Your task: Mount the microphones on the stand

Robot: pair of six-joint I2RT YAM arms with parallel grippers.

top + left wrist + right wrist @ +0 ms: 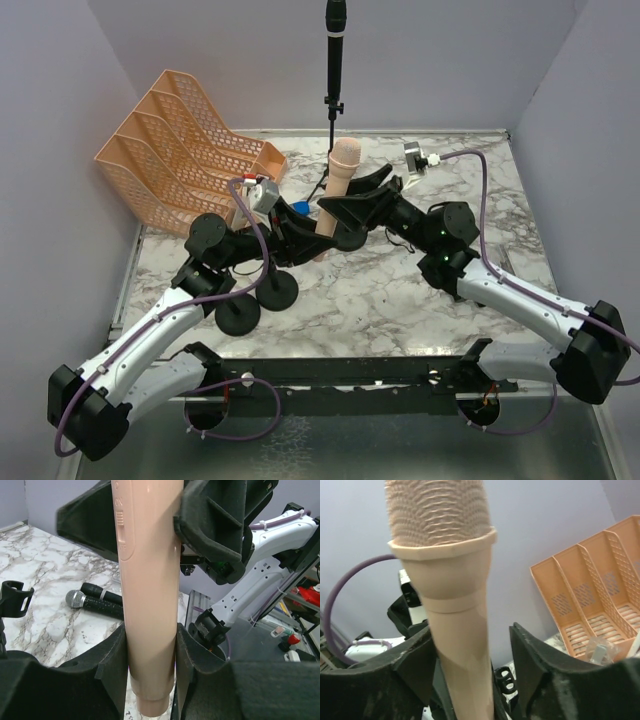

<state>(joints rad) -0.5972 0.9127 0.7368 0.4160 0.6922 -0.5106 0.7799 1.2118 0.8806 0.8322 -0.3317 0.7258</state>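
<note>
**A:** Microphones first: where is the pink one?

**B:** The pink microphone [343, 178] stands upright over the middle of the table, between the two arms. The left gripper [150, 645] pinches its lower body. From above, that lower half is partly hidden by the grippers.

**A:** And the right gripper [470, 635]?

**B:** Its fingers flank the upper body, below the mesh head. One seems to touch, but the right wrist view shows a dark gap beside the other. I cannot tell whether it grips or stands slightly spread.

**A:** What else is hard to see?

**B:** The silver-headed microphone [75, 598] and a plain black microphone [100, 591] lie side by side on the marble. Only the left wrist view shows them clearly, and their tails are hidden behind the pink one. A black clip [12, 597] is cut off at that view's left edge.

**A:** The stand?

**B:** A thin stand [331, 120] at the back holds another black microphone [335, 30] upright, its foot hidden behind the arms. Two round bases [275, 292] sit by the left arm.

**A:** Surroundings?

**B:** A grey-veined marble table [400, 290], plain lilac walls [200, 40], and orange file trays [180, 140] in the far left corner.
</note>
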